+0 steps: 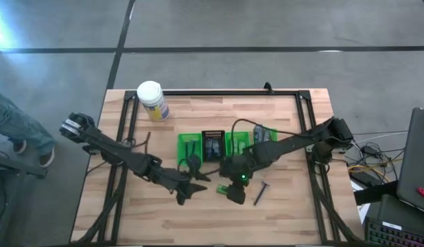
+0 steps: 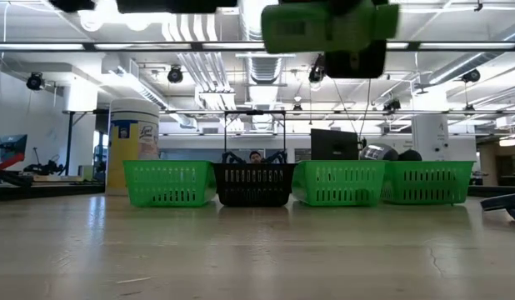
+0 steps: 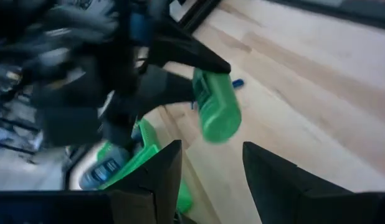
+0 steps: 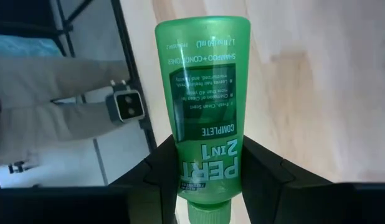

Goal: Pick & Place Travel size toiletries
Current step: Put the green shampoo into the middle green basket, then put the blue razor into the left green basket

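My right gripper (image 1: 229, 189) hovers over the table's near middle, just in front of the green tray (image 1: 190, 143), shut on a bright green mini bottle (image 4: 205, 81) labelled "Pert 2 in 1". The low view shows the bottle (image 2: 328, 29) high above the table. My left gripper (image 1: 188, 191) is open beside it on the left, touching nothing; its wrist view looks past its fingers (image 3: 161, 171) at the held bottle (image 3: 216, 109). A thin dark razor (image 1: 261, 193) lies flat on the table right of the right gripper. The tray holds several small items, among them a dark packet (image 1: 212, 146). My right gripper pinches the green bottle between its two fingers (image 4: 158, 171) at the cap end (image 4: 208, 180). The bottle's flat bottom end (image 4: 202, 31) sticks out forward beyond the fingertips. It is lifted clear of the table and lies roughly level in the low view.
A big white jar with a yellow label (image 1: 152, 100) stands at the far left of the table. The four-compartment tray (image 2: 341, 183) sits in the table's middle. A dark frame (image 1: 219, 92) runs along the table's far and side edges. Bare wood (image 1: 287, 213) lies near the front edge.
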{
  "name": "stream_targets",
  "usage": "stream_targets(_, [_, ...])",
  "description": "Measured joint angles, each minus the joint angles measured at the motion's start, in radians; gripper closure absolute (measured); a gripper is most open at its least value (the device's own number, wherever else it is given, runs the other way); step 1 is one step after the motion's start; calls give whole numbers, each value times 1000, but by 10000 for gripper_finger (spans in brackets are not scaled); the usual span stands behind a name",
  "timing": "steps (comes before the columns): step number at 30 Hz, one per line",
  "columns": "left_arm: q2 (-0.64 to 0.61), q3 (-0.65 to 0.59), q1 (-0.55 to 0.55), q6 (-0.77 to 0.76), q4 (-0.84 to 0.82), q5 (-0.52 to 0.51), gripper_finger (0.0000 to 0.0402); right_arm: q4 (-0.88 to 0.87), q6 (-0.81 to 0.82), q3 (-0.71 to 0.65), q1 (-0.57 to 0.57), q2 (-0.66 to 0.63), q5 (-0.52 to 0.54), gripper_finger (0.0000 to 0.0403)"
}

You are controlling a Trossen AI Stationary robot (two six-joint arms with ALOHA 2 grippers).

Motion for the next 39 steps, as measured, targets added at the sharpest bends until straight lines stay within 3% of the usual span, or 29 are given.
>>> stream_targets(4, [50, 35, -2, 22, 3, -2, 227, -10, -8, 34, -16, -1, -3, 284])
stream_targets(7, [59, 36, -3, -8, -4, -65, 227, -66, -23, 36, -15, -2, 3, 280])
stream_targets(10, [24, 20, -2, -67, -32, -144, 227, -169, -40, 29, -15, -4, 42, 277])
stream_targets(13, [-30, 7, -3, -150, -85, -155, 227, -194, -51, 18, -16, -8, 69, 283])
stream_targets(16, [-81, -3, -4, -257, -177, -154, 227, -264, -39, 7, -29, -22, 161, 285])
stream_targets(19, [-125, -5, -12, -416, -297, -156, 227, -318, 42, -32, -84, -40, 254, 279])
stream_targets(23, [-164, -6, -33, -642, -459, -171, 227, -254, 211, -115, -209, -62, 332, 273])
stream_targets(28, [-191, -6, -76, -748, -522, -223, 227, -138, 387, -165, -308, -48, 369, 271])
stream_targets(39, [-201, -6, -116, -770, -521, -237, 227, -159, 491, -141, -274, -56, 550, 165])
